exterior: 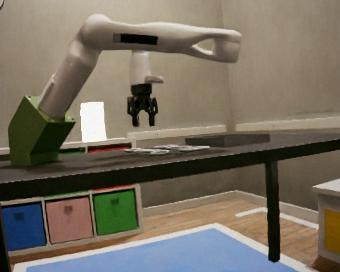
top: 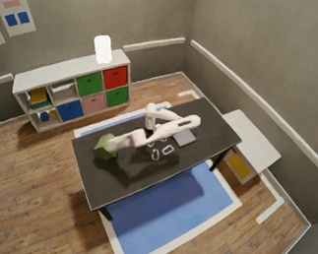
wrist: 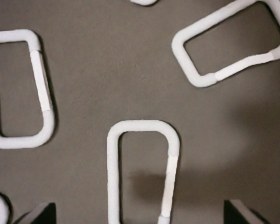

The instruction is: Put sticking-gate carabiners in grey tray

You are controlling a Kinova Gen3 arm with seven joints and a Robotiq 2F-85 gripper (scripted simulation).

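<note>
Black gripper (exterior: 143, 123) (wrist: 140, 214) poised well above the dark table (top: 103, 180) (exterior: 200, 162) (wrist: 100, 75), fingers spread wide, nothing between them. Directly below, one white carabiner (wrist: 113, 170), cut off by the wrist view's lower edge; a left-hand carabiner (wrist: 30, 142) and an upper-right carabiner (wrist: 187, 62) nearby. All three flat on the table, outside the grey tray (top: 184, 138).

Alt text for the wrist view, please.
Three pale carabiners, a lower-middle one, a left one and an upper-right one, lie apart on a dark table, beyond the open tool's fingertips; slivers of two more pale shapes show.
</note>
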